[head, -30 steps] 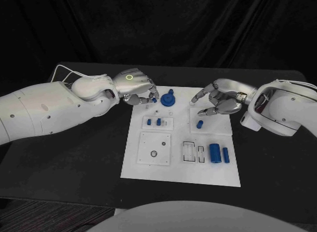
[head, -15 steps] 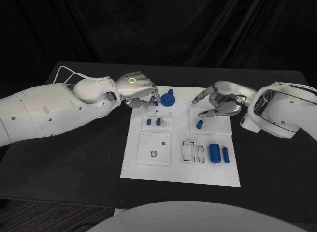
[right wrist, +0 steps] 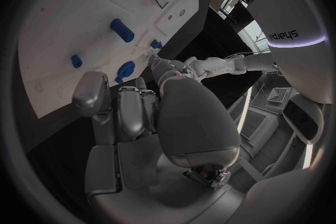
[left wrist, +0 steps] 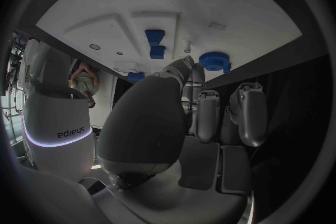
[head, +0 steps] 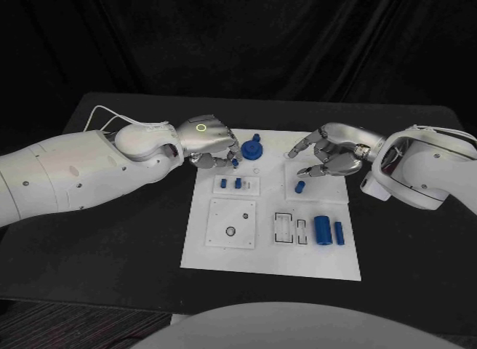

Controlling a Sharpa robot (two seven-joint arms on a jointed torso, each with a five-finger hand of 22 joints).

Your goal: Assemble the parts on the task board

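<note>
The task board lies in the middle of the head view, a white plate. On it sit blue parts: a round gear-like part near the upper edge, 2 small pegs just below it, a short peg centre-right, and a large cylinder beside a slimmer one at lower right.

The left hand hovers over the board's upper left corner — the gear-like part is just to its right in the frame, the 2 small pegs just below it. Its fingers curl downward; something small and blue shows at the fingertips, but whether it is pinched there or merely lies behind them I cannot tell.

The right hand hangs over the upper right of the board, fingers spread and holding nothing, with the short peg just below it.

By my judgement the left hand is nearer the gear-like part — the right nearer the short peg.
</note>
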